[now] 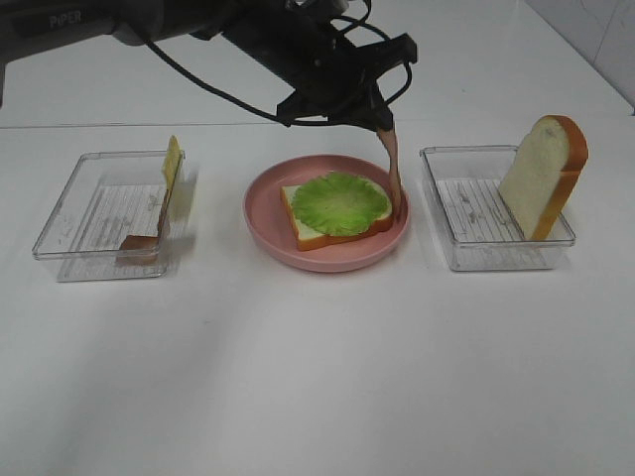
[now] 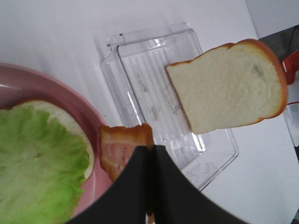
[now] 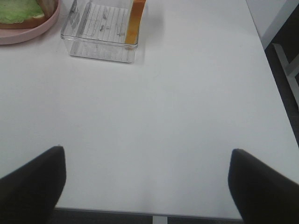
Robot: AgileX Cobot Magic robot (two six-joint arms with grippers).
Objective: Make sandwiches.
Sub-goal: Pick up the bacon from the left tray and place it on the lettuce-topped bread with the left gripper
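One label (image 1: 64,18), PIPER, on my left arm (image 1: 149,22); left gripper (image 1: 382,121) pinches the bacon strip (image 1: 394,171), right gripper (image 3: 147,186) gapes empty.

The desk (image 1: 317,377) is white and smooth, and a thin line crosses its surface on the 12 o'clock side. Three things stand directly on it in one row, each apart from the others. A round pink plate (image 1: 327,263) is in the middle of the row. At 9 o'clock from the plate is a clear rectangular left tray (image 1: 55,208) with a ribbed bottom. At 3 o'clock from the plate is a right tray (image 1: 434,193) of the same kind, somewhat closer to the plate.
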